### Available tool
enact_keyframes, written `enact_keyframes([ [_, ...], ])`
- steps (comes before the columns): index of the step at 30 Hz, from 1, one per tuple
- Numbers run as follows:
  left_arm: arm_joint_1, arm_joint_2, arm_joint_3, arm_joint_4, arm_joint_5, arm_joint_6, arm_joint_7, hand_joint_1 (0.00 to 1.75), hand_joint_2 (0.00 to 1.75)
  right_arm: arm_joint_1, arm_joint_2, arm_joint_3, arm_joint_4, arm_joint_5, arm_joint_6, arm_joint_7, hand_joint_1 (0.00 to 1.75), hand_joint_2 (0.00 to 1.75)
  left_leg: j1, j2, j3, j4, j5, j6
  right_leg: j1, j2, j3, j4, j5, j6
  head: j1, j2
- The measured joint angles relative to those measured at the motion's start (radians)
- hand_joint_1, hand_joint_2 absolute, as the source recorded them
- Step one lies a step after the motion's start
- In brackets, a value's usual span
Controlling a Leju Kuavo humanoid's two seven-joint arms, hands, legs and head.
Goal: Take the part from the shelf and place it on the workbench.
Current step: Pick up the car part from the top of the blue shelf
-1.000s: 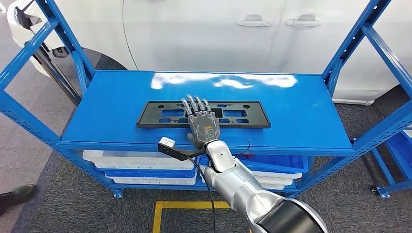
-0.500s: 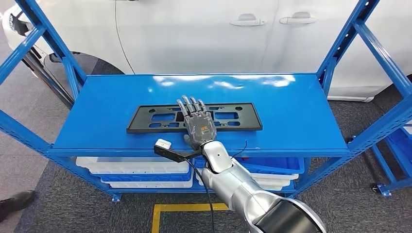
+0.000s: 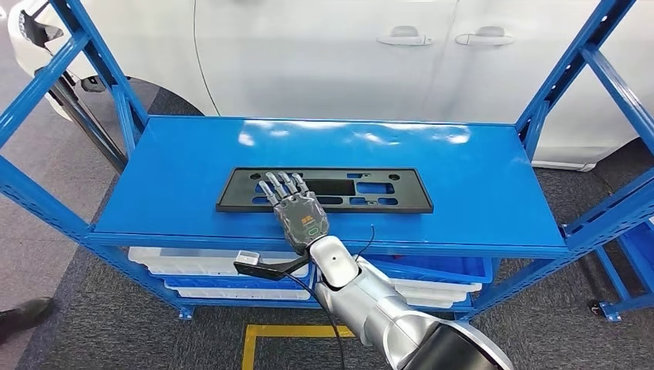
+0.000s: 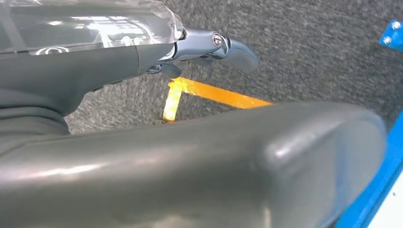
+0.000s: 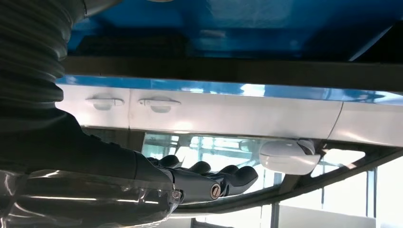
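The black flat part (image 3: 370, 189), a long plate with cut-outs, lies on the blue shelf top (image 3: 478, 177). My right hand (image 3: 297, 212) reaches in from below and hovers above the part's near edge, left of its middle, fingers stretched out and slightly spread over it. In the right wrist view the same hand (image 5: 204, 178) shows its dark fingers straight, with nothing gripped between them. My left hand (image 4: 190, 156) hangs low over the grey floor, one dark finger (image 4: 228, 47) held straight and nothing in it.
A white car (image 3: 324, 54) stands close behind the shelf. Blue uprights (image 3: 100, 69) frame both sides. White and blue bins (image 3: 200, 266) sit on the lower level. Yellow floor tape (image 3: 293, 333) lies in front, and a person's shoe (image 3: 23, 314) at the far left.
My right hand has moved left above the part, from its middle to left of middle, and slightly toward me. The head camera has shifted a little; the part lies where it was.
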Motion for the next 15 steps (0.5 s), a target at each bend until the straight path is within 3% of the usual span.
enact_keyframes([
  [2, 0.000, -0.001, 0.001, 0.001, 0.002, -0.002, -0.003, 0.00, 0.00, -0.002, 0.000, 0.020, 0.000, 0.002, 0.007, 0.003, 0.00, 1.75, -0.002, 0.000, 0.001, 0.002, -0.005, -0.009, 0.004, 0.001, 0.033, -0.074, 0.020, -0.008, -0.001, 0.000],
  [6, 0.000, -0.001, 0.003, 0.001, 0.004, -0.003, -0.007, 0.00, 0.00, -0.006, 0.001, 0.045, 0.000, 0.004, 0.010, 0.008, 0.00, 1.75, 0.000, 0.001, -0.002, 0.015, -0.019, -0.033, 0.002, 0.003, 0.040, -0.088, 0.021, -0.027, -0.002, 0.000],
  [8, 0.000, -0.001, 0.004, 0.002, 0.004, -0.005, -0.008, 0.00, 0.00, -0.010, 0.002, 0.053, 0.000, 0.007, 0.011, 0.013, 0.00, 1.75, 0.003, 0.001, -0.039, 0.097, -0.065, -0.042, -0.002, 0.001, 0.047, -0.094, 0.022, -0.035, -0.004, 0.000],
  [10, 0.000, -0.001, 0.006, 0.002, 0.004, -0.006, -0.009, 0.00, 0.00, -0.011, 0.002, 0.060, 0.003, 0.010, 0.016, 0.019, 0.00, 1.75, 0.005, 0.001, -0.104, 0.223, -0.116, -0.050, -0.001, 0.001, 0.048, -0.094, 0.020, -0.039, -0.005, 0.000],
  [11, 0.001, 0.000, 0.006, 0.002, 0.004, -0.006, -0.009, 0.00, 0.00, -0.011, 0.002, 0.063, 0.006, 0.011, 0.020, 0.021, 0.00, 1.75, 0.006, 0.001, -0.127, 0.261, -0.121, -0.052, -0.001, 0.001, 0.048, -0.093, 0.019, -0.040, -0.005, 0.000],
  [12, 0.001, 0.000, 0.007, 0.002, 0.004, -0.007, -0.009, 0.00, 0.00, -0.011, 0.002, 0.066, 0.009, 0.011, 0.022, 0.022, 0.00, 1.75, 0.006, 0.001, -0.133, 0.264, -0.106, -0.054, -0.001, 0.002, 0.050, -0.093, 0.017, -0.039, -0.005, 0.000],
  [13, 0.000, 0.000, 0.007, 0.002, 0.004, -0.007, -0.009, 0.00, 0.00, -0.011, 0.001, 0.069, 0.011, 0.011, 0.024, 0.023, 0.00, 1.75, 0.007, 0.001, -0.119, 0.228, -0.074, -0.053, -0.001, 0.002, 0.052, -0.092, 0.015, -0.038, -0.005, 0.000],
  [15, -0.001, 0.000, 0.007, 0.002, 0.004, -0.008, -0.010, 0.00, 0.00, -0.013, 0.001, 0.071, 0.014, 0.011, 0.025, 0.024, 0.00, 1.75, 0.006, 0.002, -0.060, 0.098, -0.005, -0.048, 0.000, 0.004, 0.059, -0.091, 0.010, -0.032, -0.005, 0.000],
])
